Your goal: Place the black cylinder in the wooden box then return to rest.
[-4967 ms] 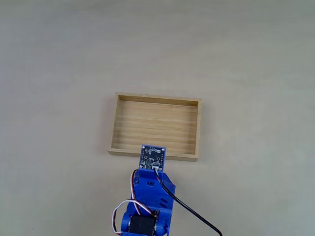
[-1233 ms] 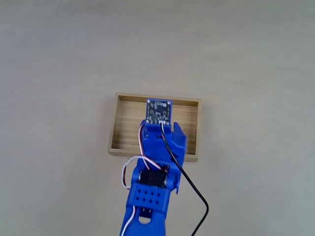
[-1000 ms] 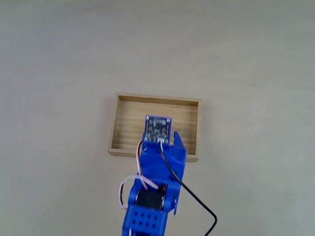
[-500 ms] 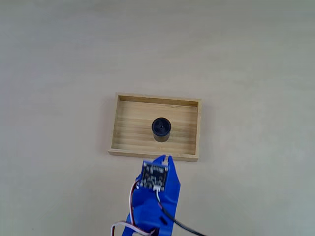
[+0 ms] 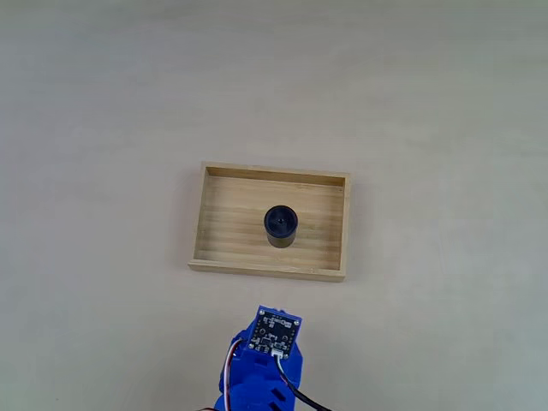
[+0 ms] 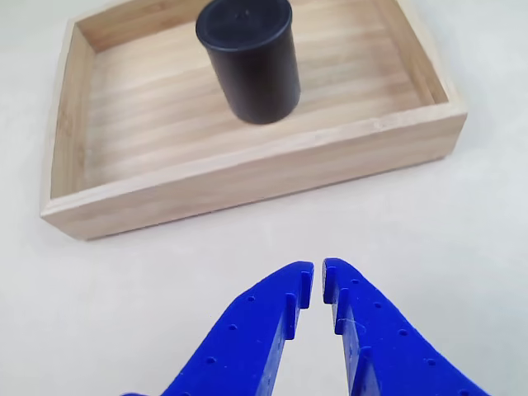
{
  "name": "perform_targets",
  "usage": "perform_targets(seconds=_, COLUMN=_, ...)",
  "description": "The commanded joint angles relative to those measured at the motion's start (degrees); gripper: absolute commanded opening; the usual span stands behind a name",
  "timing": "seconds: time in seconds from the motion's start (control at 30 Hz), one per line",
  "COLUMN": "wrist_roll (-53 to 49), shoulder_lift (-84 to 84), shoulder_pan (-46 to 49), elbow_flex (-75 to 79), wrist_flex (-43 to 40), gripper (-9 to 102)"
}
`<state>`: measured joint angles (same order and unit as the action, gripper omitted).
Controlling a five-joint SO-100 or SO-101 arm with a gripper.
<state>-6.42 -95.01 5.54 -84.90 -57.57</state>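
Note:
The black cylinder (image 5: 280, 224) (image 6: 249, 59) stands upright near the middle of the wooden box (image 5: 202, 214) (image 6: 247, 177), on its striped floor. My blue gripper (image 6: 318, 276) is outside the box, in front of its near wall, with its fingertips almost touching and nothing between them. In the fixed view the blue arm with its circuit board (image 5: 274, 334) sits below the box, near the bottom edge; the fingers are hidden under it there.
The box lies on a plain pale tabletop (image 5: 445, 128). A black cable (image 5: 304, 398) trails from the arm toward the bottom edge of the fixed view.
The arm reached over the box, then drew back toward the bottom edge. The cylinder, hidden under the arm earlier, now stands free in the box. The gripper has moved farther from it.

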Motion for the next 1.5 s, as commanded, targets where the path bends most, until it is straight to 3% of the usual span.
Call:
perform_targets(seconds=0.0, wrist_roll=-1.32, shoulder_lift=-3.60, shoulder_pan=-0.44, elbow_flex=-1.32, wrist_flex=-2.29, gripper=-1)
perform_targets(seconds=0.23, wrist_roll=-1.76, shoulder_lift=-3.69, shoulder_pan=-0.62, elbow_flex=-7.29, wrist_flex=-3.43, gripper=-1)
perform_targets(seconds=0.57, wrist_roll=-2.99, shoulder_lift=-3.78, shoulder_pan=-2.55, elbow_flex=-7.38, wrist_flex=-20.21, gripper=-1)
perform_targets(seconds=1.47, wrist_roll=-3.34, shoulder_lift=-3.78, shoulder_pan=-2.46, elbow_flex=-7.38, wrist_flex=-20.30, gripper=0)
